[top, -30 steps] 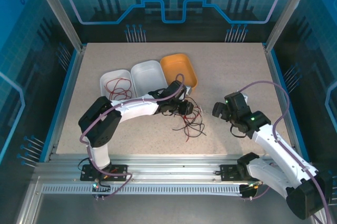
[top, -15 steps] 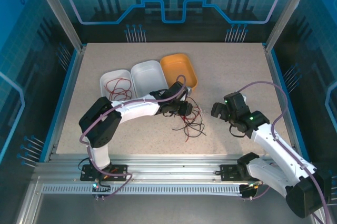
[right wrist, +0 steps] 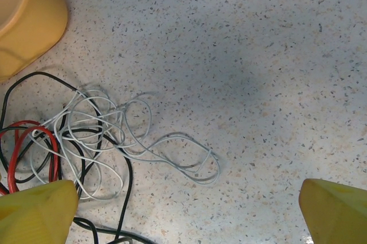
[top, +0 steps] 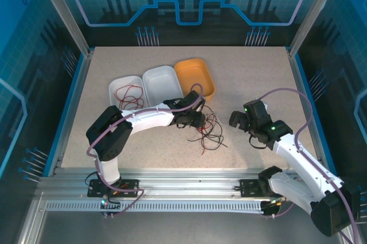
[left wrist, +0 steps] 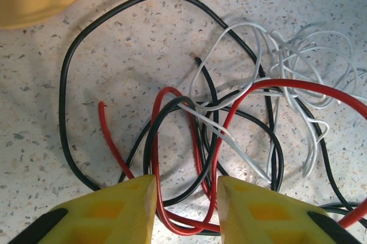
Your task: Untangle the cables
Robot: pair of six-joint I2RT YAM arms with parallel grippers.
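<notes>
A tangle of red, black and whitish cables lies on the speckled table in front of the orange tray. My left gripper is down at the tangle's left side. In the left wrist view its yellow fingers stand a little apart, open, with a red loop and black strands lying on the table between them. White wires spread to the right. My right gripper hovers to the right of the tangle, open wide, with nothing between its fingertips. A white loop lies ahead of it.
Three trays stand at the back left: a white tray holding red cables, a second white tray, and an orange tray. The orange tray's edge is close to the tangle. Open tabletop extends right and behind.
My left gripper has edged down and left into the tangle and its jaws have narrowed slightly; the wires shifted a little. The right gripper crept slightly left.
</notes>
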